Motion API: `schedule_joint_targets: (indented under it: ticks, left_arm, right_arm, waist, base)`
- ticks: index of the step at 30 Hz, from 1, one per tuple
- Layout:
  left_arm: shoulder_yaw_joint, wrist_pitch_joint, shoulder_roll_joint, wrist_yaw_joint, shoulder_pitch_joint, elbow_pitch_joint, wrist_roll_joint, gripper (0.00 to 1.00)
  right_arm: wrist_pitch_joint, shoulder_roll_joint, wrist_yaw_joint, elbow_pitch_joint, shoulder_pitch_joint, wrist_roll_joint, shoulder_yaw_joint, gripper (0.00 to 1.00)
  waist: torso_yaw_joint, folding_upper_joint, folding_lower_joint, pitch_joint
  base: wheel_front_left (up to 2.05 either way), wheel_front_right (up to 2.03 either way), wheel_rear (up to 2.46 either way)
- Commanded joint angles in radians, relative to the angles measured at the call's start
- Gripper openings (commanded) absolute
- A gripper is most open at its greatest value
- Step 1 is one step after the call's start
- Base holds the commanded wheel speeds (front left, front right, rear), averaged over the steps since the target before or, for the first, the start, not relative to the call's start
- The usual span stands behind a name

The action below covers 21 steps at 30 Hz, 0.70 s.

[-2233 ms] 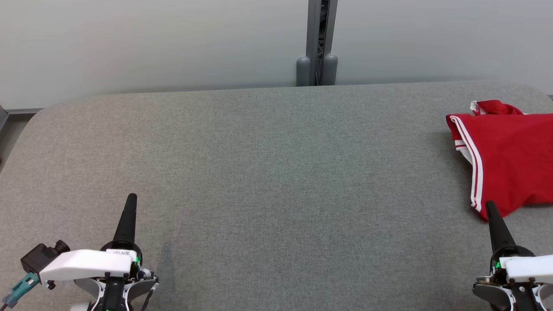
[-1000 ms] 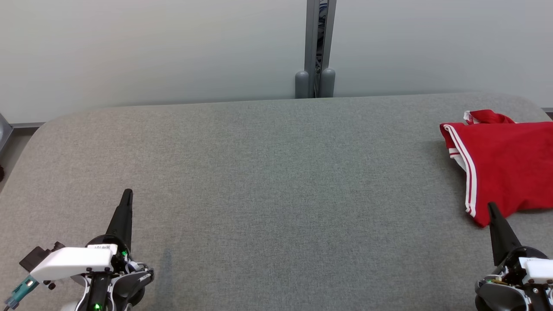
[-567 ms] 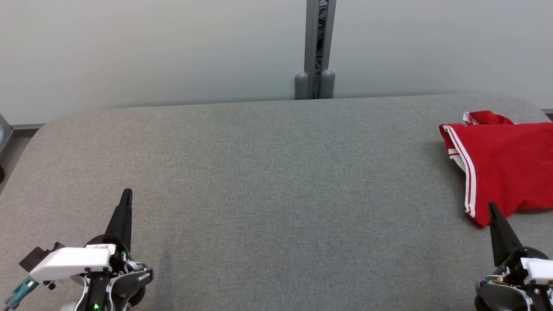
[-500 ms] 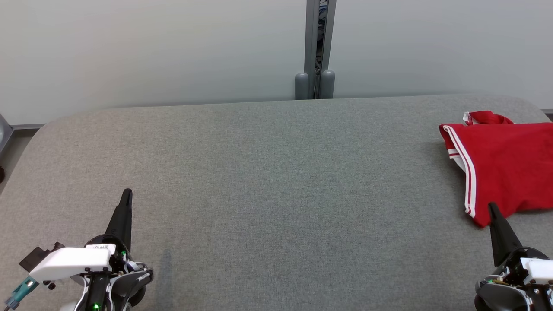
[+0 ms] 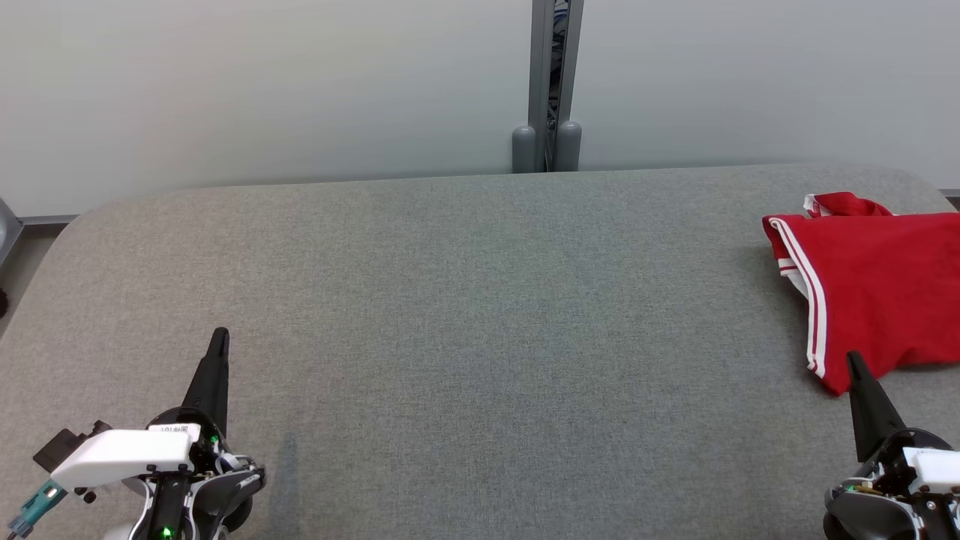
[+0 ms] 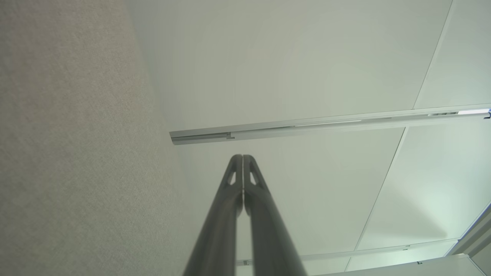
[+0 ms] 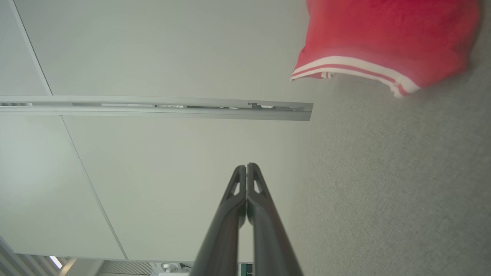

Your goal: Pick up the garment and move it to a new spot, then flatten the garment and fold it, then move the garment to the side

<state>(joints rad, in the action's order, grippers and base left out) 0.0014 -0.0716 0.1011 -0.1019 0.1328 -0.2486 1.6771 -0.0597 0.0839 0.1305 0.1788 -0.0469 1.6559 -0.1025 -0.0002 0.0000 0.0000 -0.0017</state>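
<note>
Nothing has shifted in half a second: our left gripper [image 5: 220, 335] and right gripper [image 5: 853, 358] hover empty, fingers pressed together.
We see the right gripper's tip near a corner of the red, white-striped garment [image 5: 877, 285], which lies at the right end of the grey table [image 5: 480, 300], well apart from the left gripper; a pale wall [image 5: 262, 82] and a metal post [image 5: 553, 75] stand behind.

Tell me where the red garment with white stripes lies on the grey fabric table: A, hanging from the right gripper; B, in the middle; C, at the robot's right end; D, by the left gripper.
C: the red garment lies at the right end of the grey fabric table, just past the shut right gripper.
</note>
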Motion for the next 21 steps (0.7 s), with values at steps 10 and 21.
schedule_joint_targets:
  ticks: [10,21]
  left_arm:
    - [0.007,-0.006,0.000,-0.003,0.019,0.000,-0.004,0.00]
    - [0.009,-0.008,-0.001,-0.003,0.019,0.000,-0.006,0.00]
  right_arm:
    - [0.009,0.012,0.000,-0.002,0.011,0.011,0.004,0.00]
    - [0.013,0.016,0.000,-0.003,0.012,0.015,0.009,0.00]
  waist:
    - [0.000,0.0000,0.0000,0.000]
    - [0.000,0.0000,0.0000,0.000]
  base:
    - [0.00,0.00,0.00]
    - [0.00,0.00,0.00]
